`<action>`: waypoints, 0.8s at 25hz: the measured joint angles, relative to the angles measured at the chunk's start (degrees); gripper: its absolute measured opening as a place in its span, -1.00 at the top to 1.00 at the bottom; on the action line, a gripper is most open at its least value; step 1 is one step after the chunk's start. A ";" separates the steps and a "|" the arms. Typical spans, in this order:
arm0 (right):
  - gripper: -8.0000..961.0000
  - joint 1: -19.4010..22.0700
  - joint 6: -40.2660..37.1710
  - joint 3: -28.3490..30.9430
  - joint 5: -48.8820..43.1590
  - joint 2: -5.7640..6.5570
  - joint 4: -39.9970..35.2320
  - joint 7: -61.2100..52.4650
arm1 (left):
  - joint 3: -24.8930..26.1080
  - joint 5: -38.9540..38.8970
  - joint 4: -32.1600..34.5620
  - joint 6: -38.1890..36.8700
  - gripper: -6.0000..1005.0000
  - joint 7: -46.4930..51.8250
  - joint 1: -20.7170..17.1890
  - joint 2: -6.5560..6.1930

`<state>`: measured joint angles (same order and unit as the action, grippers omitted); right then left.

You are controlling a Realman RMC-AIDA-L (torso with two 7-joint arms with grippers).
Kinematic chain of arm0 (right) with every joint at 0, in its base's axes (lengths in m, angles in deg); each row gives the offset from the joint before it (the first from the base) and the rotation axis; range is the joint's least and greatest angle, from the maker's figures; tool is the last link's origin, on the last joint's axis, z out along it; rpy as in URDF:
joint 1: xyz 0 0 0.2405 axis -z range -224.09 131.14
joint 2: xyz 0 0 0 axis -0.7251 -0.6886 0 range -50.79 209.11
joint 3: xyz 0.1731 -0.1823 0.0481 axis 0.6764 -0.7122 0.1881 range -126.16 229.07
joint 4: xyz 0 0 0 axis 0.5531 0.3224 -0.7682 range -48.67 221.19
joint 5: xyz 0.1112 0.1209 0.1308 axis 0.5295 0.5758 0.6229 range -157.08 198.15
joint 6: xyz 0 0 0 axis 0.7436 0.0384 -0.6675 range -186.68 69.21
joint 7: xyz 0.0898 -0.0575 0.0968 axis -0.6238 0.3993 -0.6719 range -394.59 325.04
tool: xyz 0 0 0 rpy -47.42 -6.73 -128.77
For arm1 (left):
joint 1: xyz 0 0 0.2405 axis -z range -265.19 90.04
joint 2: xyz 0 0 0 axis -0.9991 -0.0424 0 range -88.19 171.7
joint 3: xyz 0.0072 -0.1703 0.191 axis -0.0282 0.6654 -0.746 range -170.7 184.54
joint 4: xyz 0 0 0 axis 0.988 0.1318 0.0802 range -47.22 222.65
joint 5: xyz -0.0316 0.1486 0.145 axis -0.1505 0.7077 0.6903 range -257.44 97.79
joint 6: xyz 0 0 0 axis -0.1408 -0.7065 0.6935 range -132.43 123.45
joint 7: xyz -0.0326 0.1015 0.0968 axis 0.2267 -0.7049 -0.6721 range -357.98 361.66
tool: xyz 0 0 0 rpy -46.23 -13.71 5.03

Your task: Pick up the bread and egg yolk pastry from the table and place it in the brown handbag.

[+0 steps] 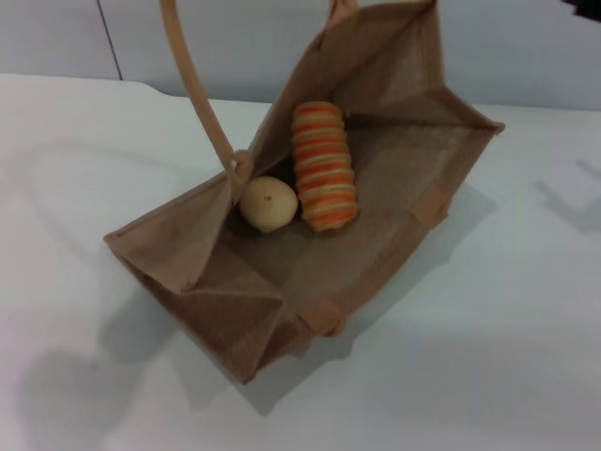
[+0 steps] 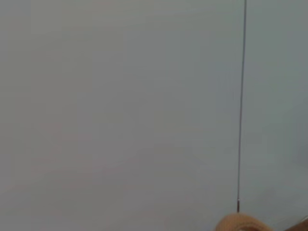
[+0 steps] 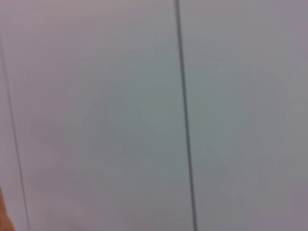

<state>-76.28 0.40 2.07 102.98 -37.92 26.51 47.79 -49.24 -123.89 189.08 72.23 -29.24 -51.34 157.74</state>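
Observation:
The brown handbag [image 1: 394, 178] lies open on its side on the white table, mouth toward the head camera. Inside it, the orange-and-cream striped bread [image 1: 324, 165] rests lengthwise on the lower wall. The pale round egg yolk pastry [image 1: 269, 204] sits just left of the bread, touching it, near the base of the tan handle [image 1: 199, 89]. Only a bit of the right gripper shows in the head view. Both wrist views face a plain grey wall with thin seams. A tan curved edge of a handle [image 2: 240, 222] peeks into the left wrist view.
The white table [image 1: 84, 188] extends around the bag on all sides. A grey panelled wall [image 1: 235, 47] stands behind the table's far edge. Faint shadows fall on the table at the left and right.

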 joint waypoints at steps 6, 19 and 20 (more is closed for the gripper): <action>-0.74 -0.67 -6.81 -1.41 10.70 0.05 11.54 17.47 | 0.00 0.01 -1.92 -1.88 0.75 -1.17 -0.20 0.00; -0.73 -2.63 -12.06 -0.90 11.41 0.43 18.94 21.59 | 0.09 -7.76 -4.47 -3.10 0.74 -7.46 -0.56 -0.20; -0.73 -2.97 -12.09 -0.80 11.35 0.50 19.57 21.60 | 0.10 -8.67 -4.63 -2.99 0.73 -7.81 -0.61 -0.21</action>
<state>-79.25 -11.69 1.26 114.33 -37.41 46.09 69.38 -49.15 -132.56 184.45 69.25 -37.05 -51.95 157.54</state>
